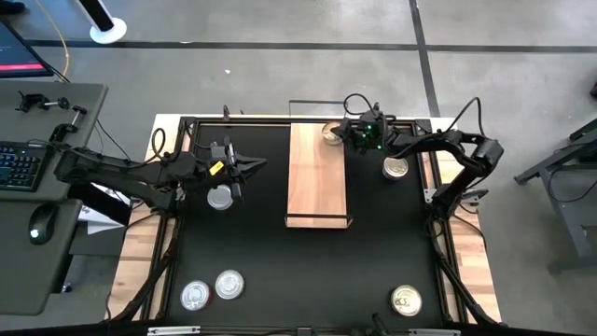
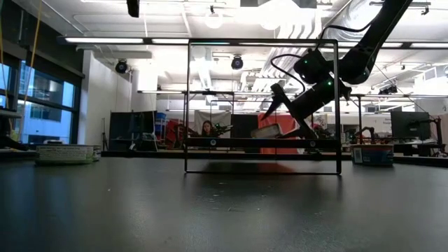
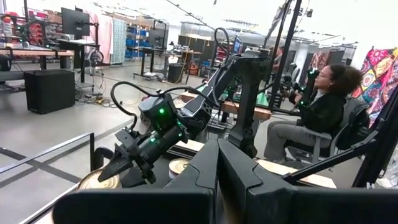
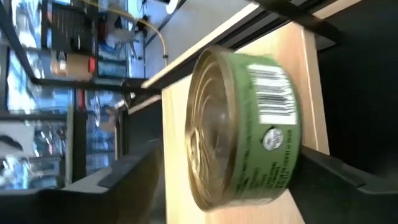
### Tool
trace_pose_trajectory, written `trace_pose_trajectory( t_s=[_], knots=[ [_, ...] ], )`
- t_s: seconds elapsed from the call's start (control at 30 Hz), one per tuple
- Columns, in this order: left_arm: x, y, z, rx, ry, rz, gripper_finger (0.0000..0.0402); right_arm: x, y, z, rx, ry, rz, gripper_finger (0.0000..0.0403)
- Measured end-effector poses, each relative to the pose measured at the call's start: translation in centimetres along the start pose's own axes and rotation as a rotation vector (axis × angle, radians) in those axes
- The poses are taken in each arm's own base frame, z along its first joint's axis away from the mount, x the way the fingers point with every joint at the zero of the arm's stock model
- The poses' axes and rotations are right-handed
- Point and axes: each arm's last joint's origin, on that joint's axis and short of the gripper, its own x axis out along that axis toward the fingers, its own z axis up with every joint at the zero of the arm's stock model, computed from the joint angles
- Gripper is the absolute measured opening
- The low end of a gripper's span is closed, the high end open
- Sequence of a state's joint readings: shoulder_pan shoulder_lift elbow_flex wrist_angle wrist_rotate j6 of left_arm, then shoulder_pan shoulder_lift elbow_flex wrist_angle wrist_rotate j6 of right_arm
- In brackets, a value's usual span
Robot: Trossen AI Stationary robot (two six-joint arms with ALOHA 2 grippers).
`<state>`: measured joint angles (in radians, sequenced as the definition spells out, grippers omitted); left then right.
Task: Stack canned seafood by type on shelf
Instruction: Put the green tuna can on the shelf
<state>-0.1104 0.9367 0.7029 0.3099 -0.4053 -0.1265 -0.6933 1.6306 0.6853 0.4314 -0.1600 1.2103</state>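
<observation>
My right gripper [image 1: 338, 133] is at the far right corner of the light-wood shelf [image 1: 315, 182], open around a can with a gold lid and green label [image 4: 242, 124]. The low view shows this can [image 2: 264, 131] tilted just above the plank. My left gripper [image 1: 239, 169] is shut and hovers left of the shelf, just beyond a silver-lidded can [image 1: 220, 197] standing on the black table. Another gold can [image 1: 395, 167] stands right of the shelf. Two silver cans [image 1: 195, 296] [image 1: 229, 285] and one gold can [image 1: 406, 300] stand near the near edge. My right gripper has the gold-lidded can between its two open fingers [image 4: 336, 180], one on the lid's side and one on the bottom's side. The fingers come from the table's right, slanting down. The can is tilted over the shelf's far right corner; whether its lower rim touches the plank I cannot tell.
Thin black wire rails [image 2: 262, 105] stand at the shelf's short ends, and the tilted can is right by the far one. The plank's top is bare apart from that corner. A person [image 3: 317, 106] sits beyond the table's right side. A desk with a keyboard [image 1: 19, 168] stands at left.
</observation>
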Motion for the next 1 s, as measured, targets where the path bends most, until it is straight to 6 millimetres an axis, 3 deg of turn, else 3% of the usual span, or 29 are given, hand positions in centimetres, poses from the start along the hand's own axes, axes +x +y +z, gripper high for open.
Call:
trace_pose_trajectory(
  t_s=[0.47, 0.73, 0.87, 1.0],
  knots=[
    [0.0, 0.0, -0.2, 0.009, 0.023, 0.005, 0.0, -0.1, -0.5, 0.6, -0.069, 0.019, -0.041, 0.0323],
    [0.0, 0.2, -0.3, 0.031, 0.021, 0.056, 0.0, 0.4, 2.9, 0.9, -0.188, 0.052, -0.081, 0.0323],
    [0.0, 0.2, -0.3, 0.037, 0.021, 0.057, 0.0, 0.2, 3.3, 1.5, -0.196, 0.082, -0.188, 0.0323],
    [0.0, 0.2, -0.3, 0.039, 0.021, 0.057, 0.0, 0.2, 3.9, 1.8, -0.212, 0.09, -0.185, 0.0323]
  ],
)
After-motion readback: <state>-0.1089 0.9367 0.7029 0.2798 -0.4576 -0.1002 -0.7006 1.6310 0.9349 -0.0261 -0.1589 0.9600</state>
